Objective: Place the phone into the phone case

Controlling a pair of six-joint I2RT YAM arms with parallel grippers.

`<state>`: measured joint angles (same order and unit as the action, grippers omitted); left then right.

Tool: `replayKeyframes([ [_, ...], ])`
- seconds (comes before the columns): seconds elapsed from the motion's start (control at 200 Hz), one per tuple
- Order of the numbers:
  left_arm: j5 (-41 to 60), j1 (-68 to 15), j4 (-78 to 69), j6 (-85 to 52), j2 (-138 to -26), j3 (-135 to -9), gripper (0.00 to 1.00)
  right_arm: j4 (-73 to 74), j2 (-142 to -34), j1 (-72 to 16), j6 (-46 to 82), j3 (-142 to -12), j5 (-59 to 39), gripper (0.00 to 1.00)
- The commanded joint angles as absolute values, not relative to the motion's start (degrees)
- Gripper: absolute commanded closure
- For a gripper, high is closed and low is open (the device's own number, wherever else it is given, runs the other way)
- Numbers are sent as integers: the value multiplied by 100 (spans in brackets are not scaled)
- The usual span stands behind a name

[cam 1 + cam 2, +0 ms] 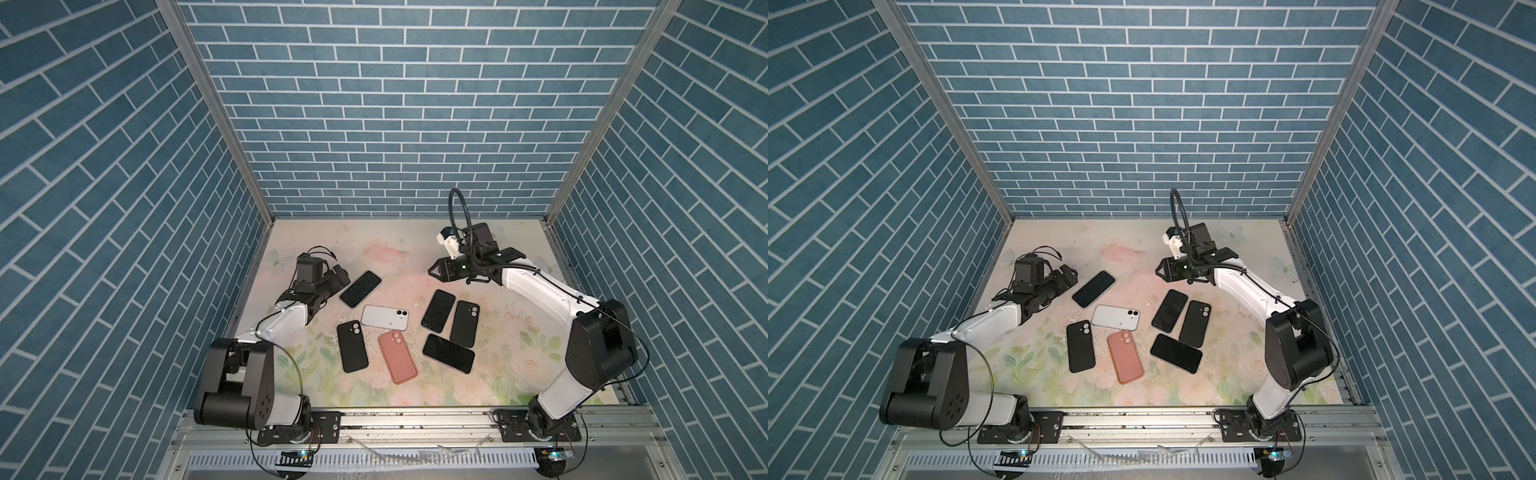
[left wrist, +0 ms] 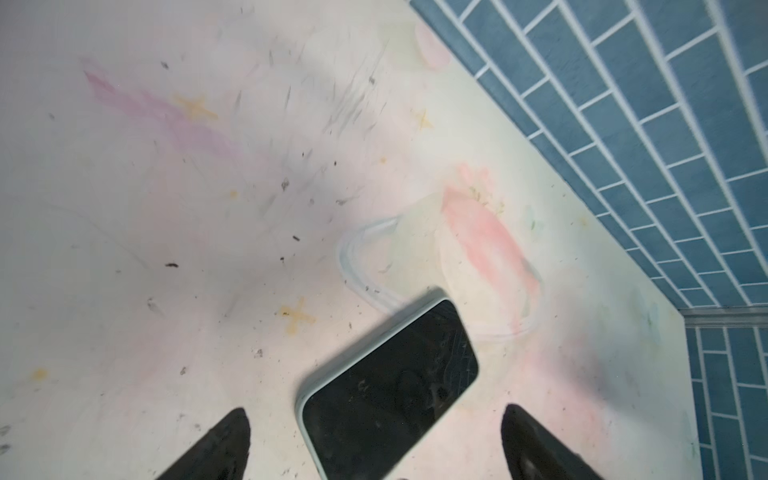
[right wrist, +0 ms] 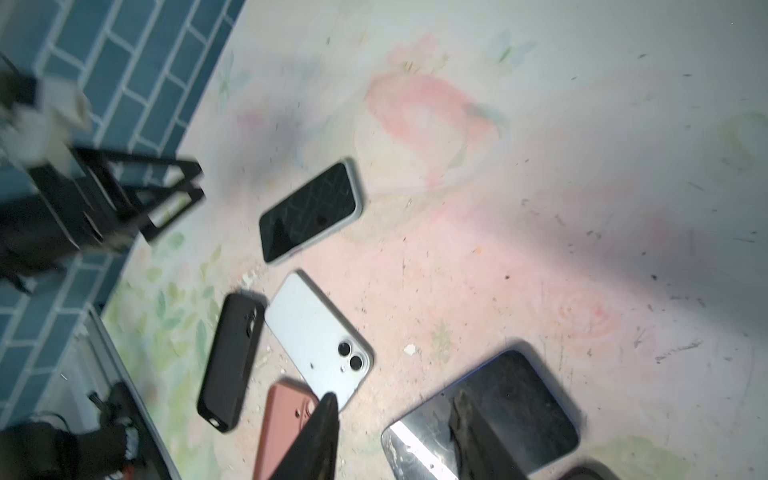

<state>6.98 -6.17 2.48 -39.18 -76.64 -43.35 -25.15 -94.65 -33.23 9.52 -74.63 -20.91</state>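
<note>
Black left gripper (image 2: 374, 410), on its low arm stretched forward, is spread wide at one end of the phone (image 2: 390, 390) lying flat on the table (image 2: 166, 291), while the right gripper (image 1: 432, 272) hovers well apart, half-parted and empty.

Phone (image 2: 386, 390) cropped by edge; pink case (image 3: 279, 424) likewise.

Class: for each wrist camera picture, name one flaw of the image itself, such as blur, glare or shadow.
Left wrist view: the floral tabletop is smeared by motion blur, though the dark-screened phone with a pale green frame looks sharp. Right wrist view: white glare streaks the black screen-up phone; a broad soft shadow crosses the tabletop.
</note>
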Motion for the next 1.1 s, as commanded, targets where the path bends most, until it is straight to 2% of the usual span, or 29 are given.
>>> replayKeyframes([
  [0.0, 400, -615, 1820, -3471, -7052, -4382, 0, -2962, -9326, -3724, -234, -7500, -1353, 45],
  [0.16, 157, -589, 2563, -3266, -6127, -4366, 1, -3538, -9893, -4275, -1137, -8177, -1363, 24],
  [0.305, 90, -560, 3090, -3283, -5528, -4289, 0, -4507, -10898, -4702, -1760, -9274, -1122, 22],
  [0.495, 72, -553, 3094, -3733, -4693, -3667, 1, -4735, -11755, -5195, -2216, -9877, -858, 20],
  [0.505, 64, -551, 3072, -3741, -4645, -3624, 0, -4734, -11807, -5205, -2220, -9898, -856, 18],
  [0.53, 27, -554, 3027, -3748, -4525, -3537, 0, -4716, -11894, -5243, -2224, -9975, -836, 3],
  [0.55, -31, -554, 3005, -3743, -4441, -3472, 0, -4707, -11963, -5267, -2230, -10033, -823, 1],
  [0.705, -526, -545, 3142, -3615, -4149, -3366, 0, -4708, -12489, -5406, -2250, -10485, -836, 1],
  [0.965, -432, -545, 2958, -3664, -4217, -3296, 0, -4888, -13210, -5519, -2280, -11157, -758, 1],
  [1.095, -446, -545, 2841, -3750, -4198, -3206, 0, -4993, -13462, -5559, -2339, -11372, -710, 5],
])
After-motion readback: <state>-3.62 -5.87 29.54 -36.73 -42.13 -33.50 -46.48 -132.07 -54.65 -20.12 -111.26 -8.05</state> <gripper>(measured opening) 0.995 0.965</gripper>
